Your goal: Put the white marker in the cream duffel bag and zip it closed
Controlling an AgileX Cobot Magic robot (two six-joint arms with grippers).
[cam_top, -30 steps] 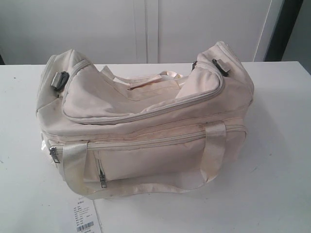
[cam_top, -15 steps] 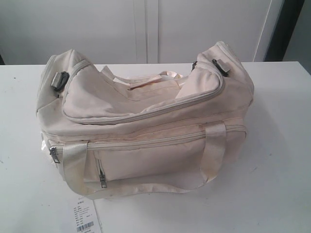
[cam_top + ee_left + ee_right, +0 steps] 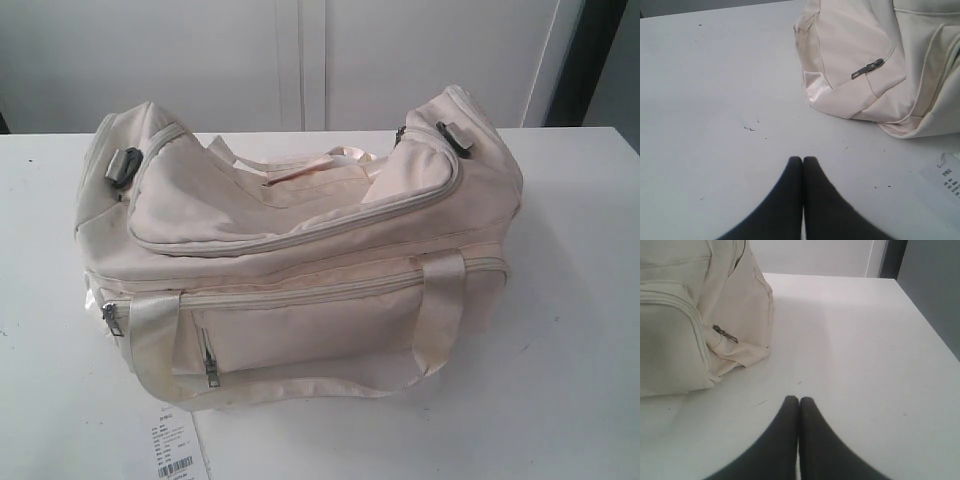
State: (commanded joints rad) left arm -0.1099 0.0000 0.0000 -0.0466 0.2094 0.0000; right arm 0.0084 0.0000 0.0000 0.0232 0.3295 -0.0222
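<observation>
The cream duffel bag point(image 3: 300, 250) lies across the middle of the white table point(image 3: 570, 380), its curved top flap lying down over the opening. In the left wrist view one end of the bag point(image 3: 865, 65) lies ahead of my left gripper point(image 3: 803, 159), which is shut, empty and well short of the fabric. From the right wrist view the other end of the bag point(image 3: 685, 325) is off to one side of my right gripper point(image 3: 799, 399), also shut with nothing in it. The white marker is out of view. Neither arm shows in the exterior view.
A white barcoded paper tag point(image 3: 175, 452) lies on the table at the bag's front left corner, its edge also seen as the tag point(image 3: 947, 180) in the left wrist view. Grey buckles point(image 3: 124, 165) sit at the bag's ends. The table's far edge meets a pale wall.
</observation>
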